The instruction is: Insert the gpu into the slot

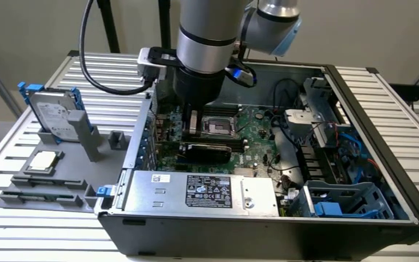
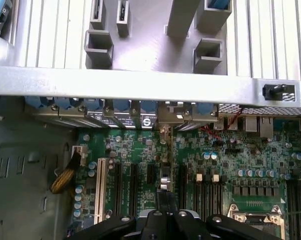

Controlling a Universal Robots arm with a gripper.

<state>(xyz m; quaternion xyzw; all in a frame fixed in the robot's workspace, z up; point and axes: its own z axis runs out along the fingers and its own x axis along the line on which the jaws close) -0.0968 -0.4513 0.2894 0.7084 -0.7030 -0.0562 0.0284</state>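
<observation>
ACCESS: computer case (image 1: 268,234) open on top, motherboard (image 1: 257,123) reachable from above | BLOCKED: gripper (image 1: 193,134) above gpu (image 1: 209,152) mid-board; power supply (image 1: 195,191) beside board; drive cage (image 1: 340,202), cables (image 1: 283,143) at exterior view's right

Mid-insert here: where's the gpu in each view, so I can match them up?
Exterior view: gpu, black card lying across the motherboard, under the fingers.
Wrist view: gpu edge-on between the black expansion slots, running toward the case's rear wall.
Shared landmark: the silver CPU socket.
</observation>
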